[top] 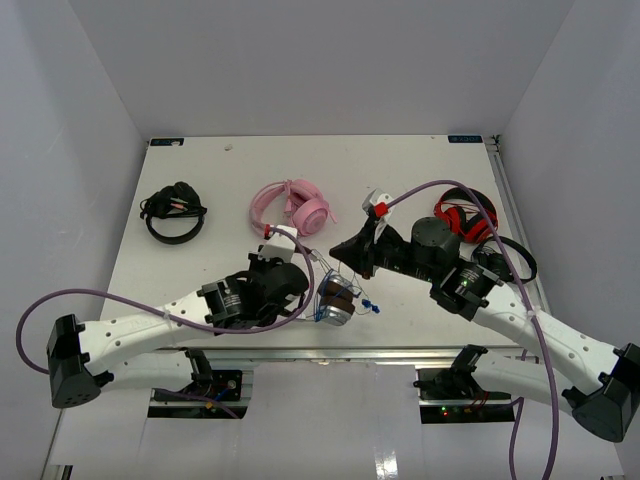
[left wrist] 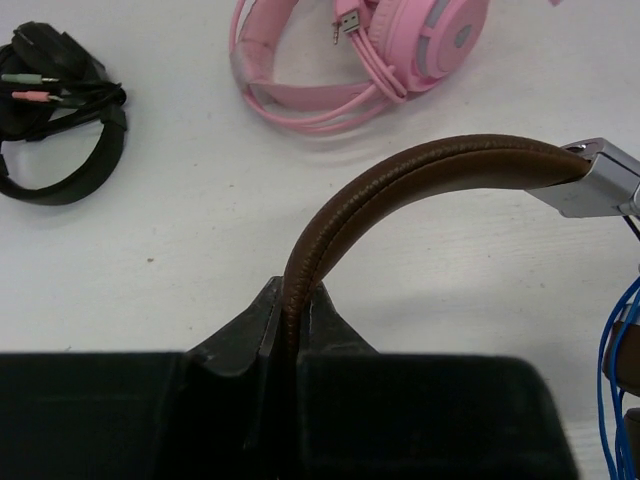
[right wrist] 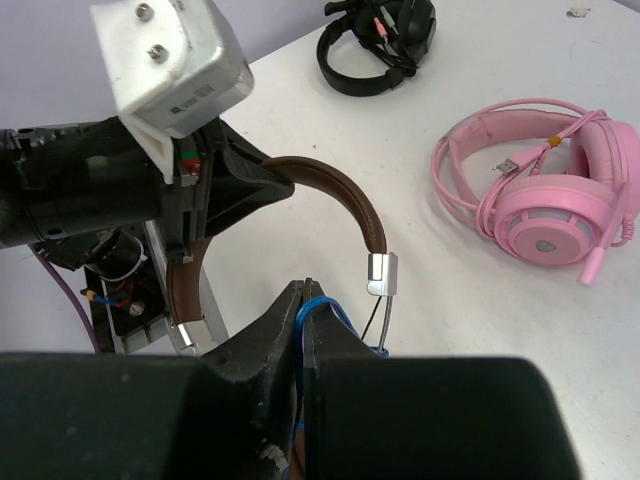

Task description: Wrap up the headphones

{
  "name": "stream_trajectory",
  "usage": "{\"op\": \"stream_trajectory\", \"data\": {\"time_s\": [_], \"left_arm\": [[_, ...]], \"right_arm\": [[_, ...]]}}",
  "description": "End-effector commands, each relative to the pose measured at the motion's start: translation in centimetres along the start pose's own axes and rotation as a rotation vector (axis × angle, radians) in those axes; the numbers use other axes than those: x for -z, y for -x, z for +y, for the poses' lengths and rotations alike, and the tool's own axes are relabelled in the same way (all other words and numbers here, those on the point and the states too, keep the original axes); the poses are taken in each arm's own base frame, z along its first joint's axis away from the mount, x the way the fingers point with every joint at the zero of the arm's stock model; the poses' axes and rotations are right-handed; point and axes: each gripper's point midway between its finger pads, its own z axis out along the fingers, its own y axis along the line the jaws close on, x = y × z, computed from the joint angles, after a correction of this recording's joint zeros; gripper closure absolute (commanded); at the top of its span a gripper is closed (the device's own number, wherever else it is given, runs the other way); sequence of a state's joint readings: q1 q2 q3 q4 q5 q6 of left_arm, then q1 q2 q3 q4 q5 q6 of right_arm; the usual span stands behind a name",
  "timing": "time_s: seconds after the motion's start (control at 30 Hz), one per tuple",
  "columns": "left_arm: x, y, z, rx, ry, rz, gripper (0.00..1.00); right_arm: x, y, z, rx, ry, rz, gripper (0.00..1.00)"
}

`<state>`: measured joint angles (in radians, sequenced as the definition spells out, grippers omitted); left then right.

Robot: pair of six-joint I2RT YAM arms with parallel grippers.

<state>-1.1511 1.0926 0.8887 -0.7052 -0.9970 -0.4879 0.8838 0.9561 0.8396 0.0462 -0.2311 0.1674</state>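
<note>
Your surface point(top: 420, 170) is white and walled on three sides. Both arms reach in over its near edge: the left arm point(top: 140, 330) from the lower left and the right arm point(top: 540, 335) from the lower right. They meet near the centre front.

The headphones point(top: 336, 300) are there, between the two arm tips and close to the near edge. The brown headband point(right wrist: 340, 195) arches upward, with silver-grey brackets at its ends. The ear cups point(top: 338, 303) hang below, towards the edge. You cannot tell from these views whether the cups touch the surface.

Four other sets lie farther back:
- The pink headphones point(top: 295, 208) are just behind the left arm tip.
- The red-and-black headphones point(top: 465, 215) and a black headset are behind the right arm.
- Another black headset point(top: 172, 215) lies well apart at the left.

Your left pincer point(left wrist: 295, 300) is closed tight on the headband. The band rises from between its fingers and curves away to the right.

Your right pincer point(right wrist: 303, 300) is fully closed on the cord point(right wrist: 322, 306). A thin blue loop of it shows at the fingertips, just beside the nearer silver bracket. More blue strands hang beside the cup at the right edge of the left wrist view.
</note>
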Motion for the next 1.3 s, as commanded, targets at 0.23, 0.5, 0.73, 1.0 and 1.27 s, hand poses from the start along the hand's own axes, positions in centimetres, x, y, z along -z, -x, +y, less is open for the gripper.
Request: {"op": "stream_trajectory", "data": {"time_s": [0.23, 0.5, 0.73, 1.0, 1.27], "left_arm": [[-0.3, 2.5, -1.9, 0.068, -0.037, -0.086, 1.0], [-1.0, 2.4, -3.4, 0.044, -0.073, -0.101, 1.0], [-1.6, 2.2, -2.9, -0.002, -0.001, -0.1, 1.0], [-2.0, 2.8, -2.7, 0.108, 0.073, -0.058, 1.0], [-2.0, 3.2, -1.5, 0.276, 0.152, -0.009, 1.0]], "right_arm": [[0.9, 3.0, 2.3, 0.016, 0.102, -0.046, 0.92], [-0.1, 2.2, 2.8, 0.006, 0.151, 0.005, 0.92], [0.4, 2.0, 4.8, -0.02, 0.242, 0.002, 0.92], [0.2, -0.3, 8.4, -0.046, 0.372, 0.02, 0.92], [-0.5, -3.0, 9.9, -0.08, 0.403, 0.048, 0.92]]}}
